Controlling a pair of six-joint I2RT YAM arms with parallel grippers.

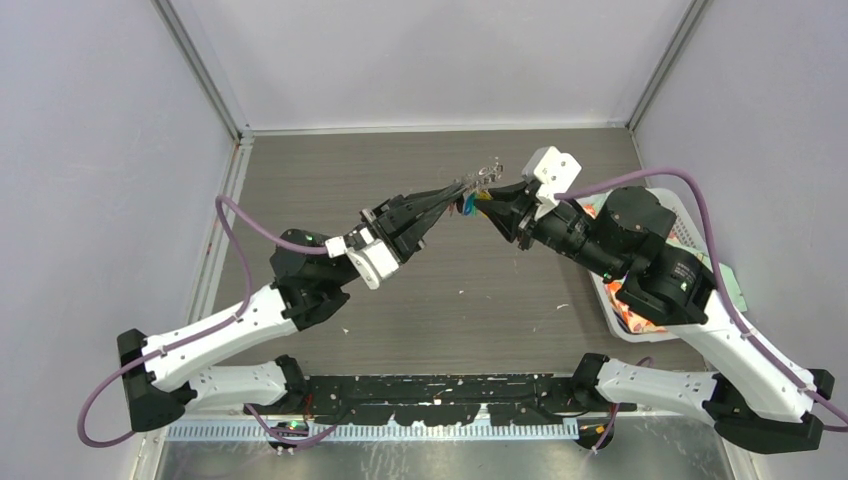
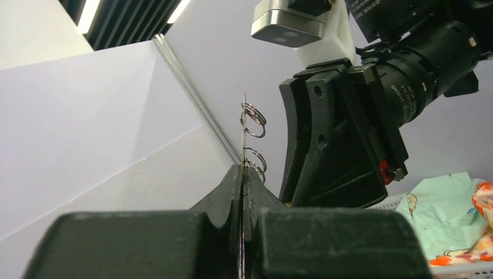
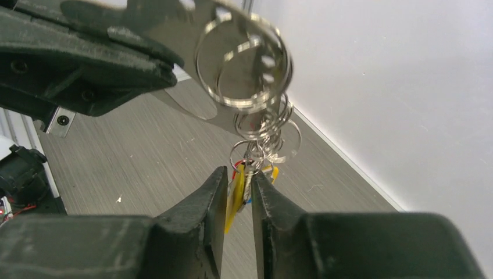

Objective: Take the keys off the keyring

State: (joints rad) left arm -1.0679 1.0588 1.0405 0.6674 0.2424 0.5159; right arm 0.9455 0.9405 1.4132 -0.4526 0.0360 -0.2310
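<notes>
The keyring (image 1: 487,170), a flat silvery plate with wire rings, is held in the air above the table's middle. My left gripper (image 1: 455,192) is shut on the plate. In the left wrist view the plate stands edge-on between the closed fingers (image 2: 244,171), with rings (image 2: 254,119) above them. The keys (image 1: 467,206), with yellow, red and blue heads, hang from the rings. My right gripper (image 1: 487,207) faces the left one from the right. In the right wrist view its fingers (image 3: 238,174) are partly open at the yellow-headed keys (image 3: 235,195), below the rings (image 3: 244,64) and the plate (image 3: 145,17).
A white basket (image 1: 668,200) with patterned cloth stands at the table's right edge under the right arm; the cloth also shows in the left wrist view (image 2: 447,221). Grey walls enclose the wooden table (image 1: 400,290) on three sides.
</notes>
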